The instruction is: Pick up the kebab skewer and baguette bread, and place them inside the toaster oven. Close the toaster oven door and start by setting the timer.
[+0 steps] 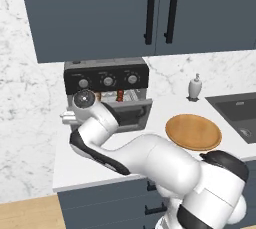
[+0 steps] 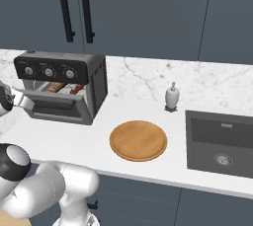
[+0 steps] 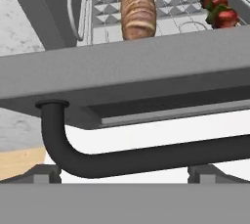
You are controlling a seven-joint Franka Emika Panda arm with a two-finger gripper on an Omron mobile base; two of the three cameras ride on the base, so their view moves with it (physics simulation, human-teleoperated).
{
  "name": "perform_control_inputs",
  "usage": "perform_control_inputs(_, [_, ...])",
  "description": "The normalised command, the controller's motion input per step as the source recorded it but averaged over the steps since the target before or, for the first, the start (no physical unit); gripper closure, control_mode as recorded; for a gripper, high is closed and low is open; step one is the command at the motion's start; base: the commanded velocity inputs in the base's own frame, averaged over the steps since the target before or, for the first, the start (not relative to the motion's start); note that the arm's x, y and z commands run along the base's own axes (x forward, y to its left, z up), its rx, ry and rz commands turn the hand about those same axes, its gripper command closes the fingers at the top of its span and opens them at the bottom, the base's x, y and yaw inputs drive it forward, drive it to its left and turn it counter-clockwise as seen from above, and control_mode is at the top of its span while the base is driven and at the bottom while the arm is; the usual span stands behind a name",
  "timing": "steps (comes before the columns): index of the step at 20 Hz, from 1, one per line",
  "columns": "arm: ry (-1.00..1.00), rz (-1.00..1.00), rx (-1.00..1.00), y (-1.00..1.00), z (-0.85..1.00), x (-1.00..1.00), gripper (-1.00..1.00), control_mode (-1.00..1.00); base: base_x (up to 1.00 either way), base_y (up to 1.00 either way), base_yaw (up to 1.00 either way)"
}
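Closest to the hand camera runs the black bar handle, a smooth round tube bent at its left end, fixed to the grey toaster oven door, which hangs partly lowered. Just under it, the end effector stands spread wide, gripping nothing, apparently set to push the door up. Beyond the door edge, on the wire rack, lies the baguette bread, oblong with a scored golden crust; right of it rests the kebab skewer with glossy red chunks. Both already sit inside the toaster oven on the desk; the round wooden plate sits bare further right.
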Motion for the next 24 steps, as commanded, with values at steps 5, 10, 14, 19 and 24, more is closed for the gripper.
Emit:
perform_control_inputs(5, [-0.05,0.05,0.00,-0.39,0.14,0.64,-1.00,-1.00,0.00,0.00,0.00])
perform_control_inputs(10, [-0.01,0.05,0.00,-0.35,0.00,0.53,-1.00,-1.00,0.00,0.00,0.00])
perform_control_inputs(14, [0.00,0.06,0.00,-0.38,-0.01,0.64,-1.00,-1.00,0.00,0.00,0.00])
perform_control_inputs(19, [-0.01,0.06,0.00,-0.35,0.00,0.60,-1.00,-1.00,0.00,0.00,0.00])
perform_control_inputs(24, [-0.02,0.07,0.00,-0.39,-0.11,0.40,-1.00,-1.00,0.00,0.00,0.00])
